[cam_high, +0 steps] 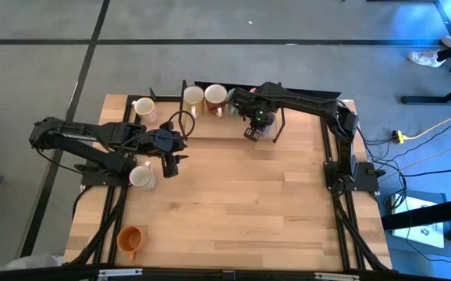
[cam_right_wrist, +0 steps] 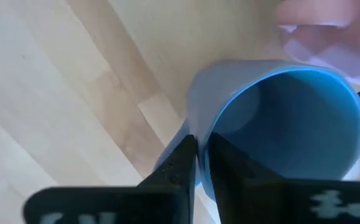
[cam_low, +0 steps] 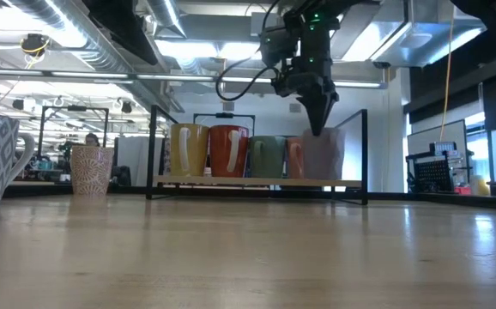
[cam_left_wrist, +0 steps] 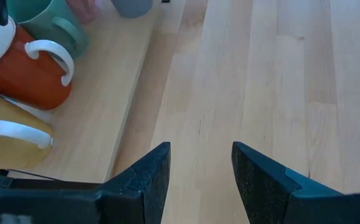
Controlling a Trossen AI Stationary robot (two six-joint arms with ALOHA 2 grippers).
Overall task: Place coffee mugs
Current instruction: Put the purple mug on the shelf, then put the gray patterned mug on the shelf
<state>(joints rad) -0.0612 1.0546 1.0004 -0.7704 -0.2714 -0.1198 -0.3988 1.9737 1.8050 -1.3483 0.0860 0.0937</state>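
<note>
Robot body: two matte black jointed arms.
Black cables loop off each; right arm [cam_high: 303,99] shows a green light; flat black wedge fingers [cam_left_wrist: 149,180].

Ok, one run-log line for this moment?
right tool: pinching grey mug rim at rack | left tool: open, waiting above table

Bright ceiling lights [cam_low: 188,39] are shining from above, the table [cam_low: 248,257] is looking blurry up close, and the right wrist view is looking fuzzy
</note>
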